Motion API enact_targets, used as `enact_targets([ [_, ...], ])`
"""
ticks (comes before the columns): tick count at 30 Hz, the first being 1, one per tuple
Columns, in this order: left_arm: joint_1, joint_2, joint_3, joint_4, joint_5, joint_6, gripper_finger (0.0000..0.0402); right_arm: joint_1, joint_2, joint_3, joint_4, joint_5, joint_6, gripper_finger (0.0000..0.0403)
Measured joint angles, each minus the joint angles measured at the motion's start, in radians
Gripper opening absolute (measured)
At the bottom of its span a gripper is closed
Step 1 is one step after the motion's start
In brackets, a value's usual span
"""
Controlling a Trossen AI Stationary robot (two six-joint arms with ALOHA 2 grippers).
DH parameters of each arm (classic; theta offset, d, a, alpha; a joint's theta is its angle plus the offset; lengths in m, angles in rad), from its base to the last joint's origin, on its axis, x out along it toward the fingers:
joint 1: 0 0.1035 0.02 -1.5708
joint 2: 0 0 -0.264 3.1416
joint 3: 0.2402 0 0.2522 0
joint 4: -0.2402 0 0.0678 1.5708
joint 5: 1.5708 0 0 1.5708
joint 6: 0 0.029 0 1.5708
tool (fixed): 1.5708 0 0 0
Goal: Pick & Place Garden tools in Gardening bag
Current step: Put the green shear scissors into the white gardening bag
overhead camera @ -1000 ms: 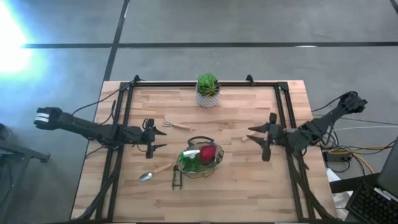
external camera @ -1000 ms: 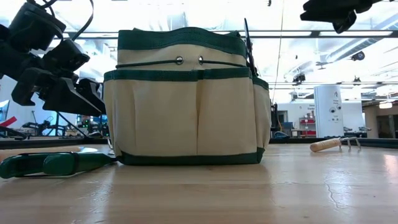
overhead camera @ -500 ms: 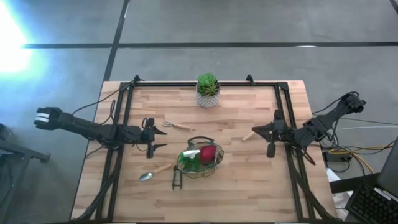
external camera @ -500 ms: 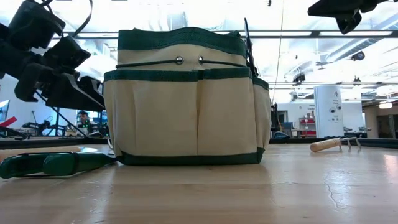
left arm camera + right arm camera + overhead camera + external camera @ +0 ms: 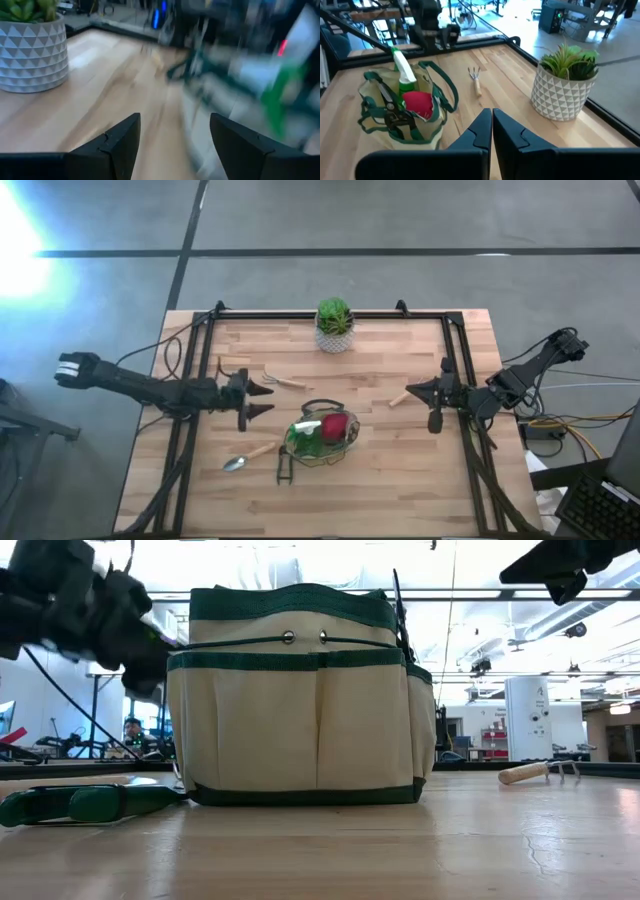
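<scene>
Gardening bag [image 5: 322, 436] sits near the front middle of the worktop [image 5: 400, 470], and inside it a green spray bottle [image 5: 402, 65], a red item [image 5: 418, 102] and dark pruning shears [image 5: 390, 107] are showing, while green-handled shears [image 5: 80, 804] and a trowel [image 5: 247, 455] lie on the wood just beside it. Left pincer [image 5: 262, 397] hovers released beside the bag near the rake [image 5: 283, 381], and the right pincer [image 5: 410, 392] is clenched on nothing over at the right side. Farther back, at the far edge, the potted plant [image 5: 334, 325] stands in its white pot.
</scene>
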Motion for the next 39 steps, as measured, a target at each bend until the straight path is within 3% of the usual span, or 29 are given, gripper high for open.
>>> enact_targets([
  [3, 0.000, -0.004, 0.000, 0.088, 0.000, -0.120, 0.0241, 0.000, 0.000, 0.000, -0.011, 0.000, 0.013, 0.0008],
  [11, -0.001, -0.010, 0.001, 0.204, -0.012, -0.147, 0.0241, 0.000, 0.000, 0.000, -0.011, 0.000, 0.016, 0.0008],
  [19, -0.008, -0.009, 0.002, 0.202, 0.220, -0.287, 0.0241, 0.000, 0.000, 0.000, -0.011, -0.002, 0.016, 0.0008],
  [23, -0.054, -0.007, 0.005, 0.174, 0.243, -0.306, 0.0241, 0.000, 0.000, 0.000, -0.011, -0.005, 0.021, 0.0008],
  [30, -0.255, 0.003, 0.143, -0.114, 0.082, -0.215, 0.0241, 0.000, 0.001, 0.000, -0.034, -0.027, 0.064, 0.0008],
  [36, -0.490, 0.081, 0.348, -0.413, -0.162, -0.171, 0.0241, 0.000, 0.001, 0.000, -0.067, -0.027, 0.110, 0.0008],
  [39, -0.590, 0.155, 0.415, -0.470, -0.288, -0.170, 0.0241, 0.000, 0.001, 0.000, -0.071, -0.027, 0.118, 0.0008],
])
